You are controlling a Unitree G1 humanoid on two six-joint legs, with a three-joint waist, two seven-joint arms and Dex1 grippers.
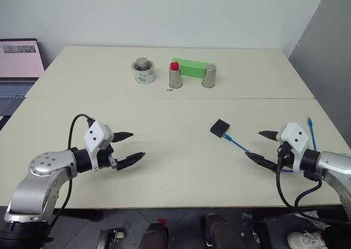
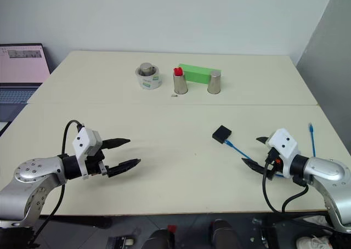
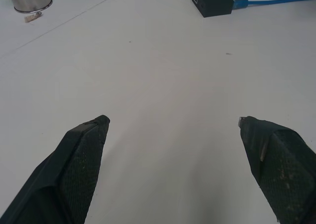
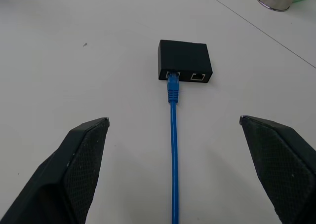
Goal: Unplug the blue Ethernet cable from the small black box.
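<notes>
The small black box (image 1: 220, 128) lies flat on the cream table, right of centre. The blue Ethernet cable (image 4: 173, 150) is plugged into one of two ports on the box's (image 4: 185, 61) side and runs back between my right fingers. Its free end (image 1: 310, 120) lies near the table's right edge. My right gripper (image 1: 262, 145) hovers open a short way from the box, pointing at it, with nothing between its fingers. My left gripper (image 1: 130, 147) is open over bare table at the left. From that wrist the box (image 3: 212, 0) shows far ahead with the cable (image 3: 276, 0).
At the back of the table stand a white cup holding a metal cylinder (image 1: 143, 72), a metal cup with a red object (image 1: 175, 76), another metal cup (image 1: 209, 76) and a green block (image 1: 188, 67). A laptop (image 1: 19, 62) sits off the left edge.
</notes>
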